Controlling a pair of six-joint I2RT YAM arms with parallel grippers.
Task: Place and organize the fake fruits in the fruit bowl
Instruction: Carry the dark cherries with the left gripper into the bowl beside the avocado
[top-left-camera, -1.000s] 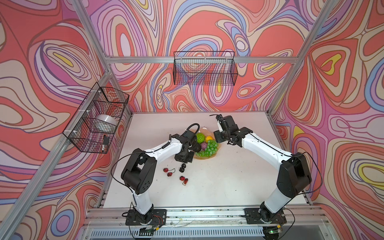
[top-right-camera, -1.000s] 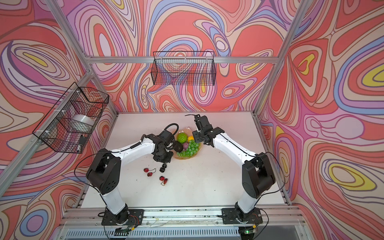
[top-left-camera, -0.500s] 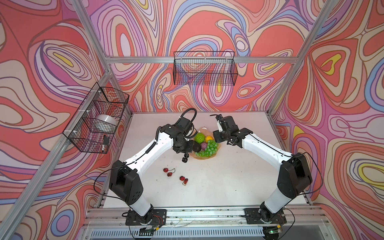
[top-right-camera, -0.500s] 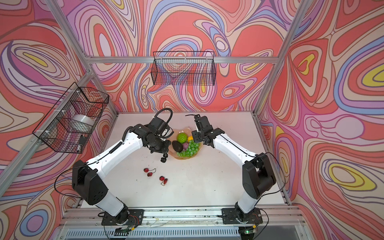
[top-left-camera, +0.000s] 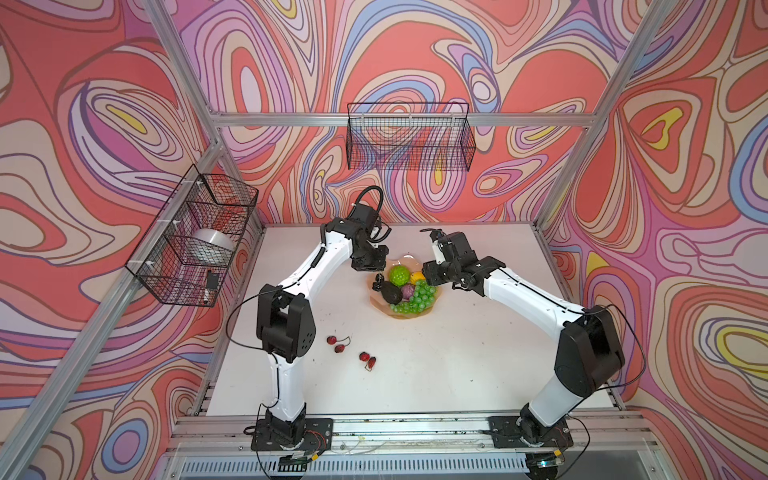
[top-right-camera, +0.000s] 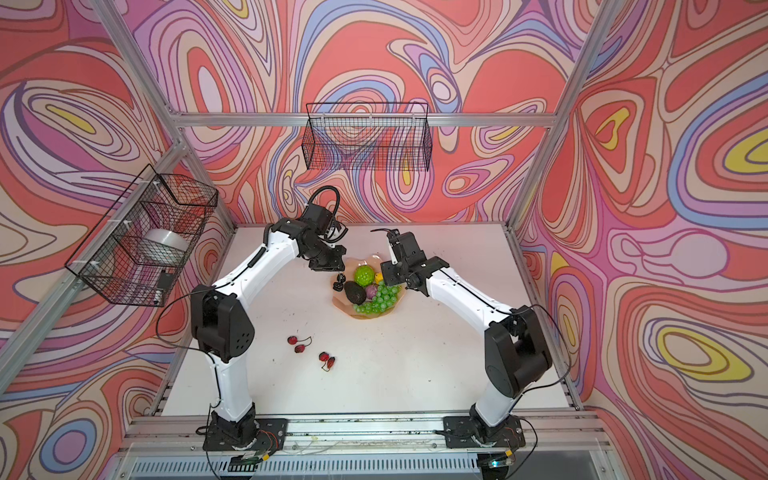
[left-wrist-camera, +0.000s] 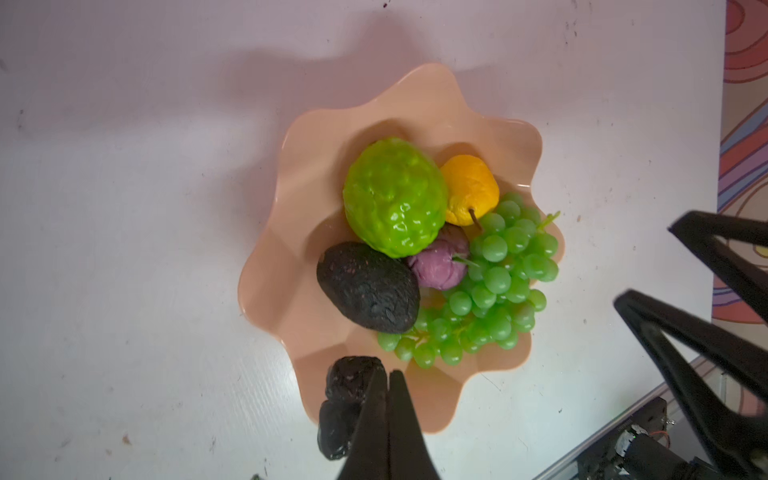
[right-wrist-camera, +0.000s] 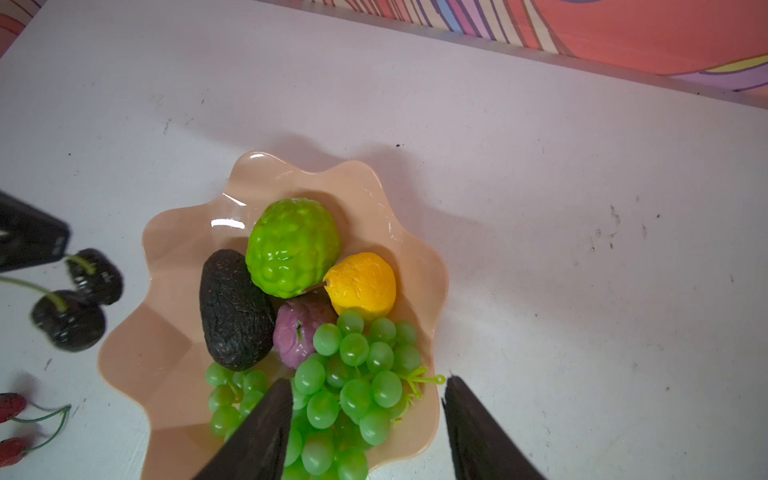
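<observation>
Left gripper (left-wrist-camera: 387, 374) is pinched tight on the black cherry pair (left-wrist-camera: 351, 395), which dangles at the left rim of the fruit bowl (top-left-camera: 402, 316), mid-frame in both top views. Right gripper (right-wrist-camera: 369, 379) is spread wide above the green grape bunch (right-wrist-camera: 353, 374). The avocado (top-left-camera: 390, 293), bumpy green ball (top-left-camera: 399, 275), lemon (top-left-camera: 417, 276) and purple ball (top-left-camera: 407, 291) are inside. Two red cherry pairs (top-left-camera: 337, 344) lie on the table (top-left-camera: 436, 374), lower left of the bowl.

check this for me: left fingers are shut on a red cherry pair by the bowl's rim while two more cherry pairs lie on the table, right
Only the colour is wrong: the right wrist view shows the left fingers shut on the black cherry pair by the rim of the bowl. Two more cherry pairs do lie on the table.
</observation>
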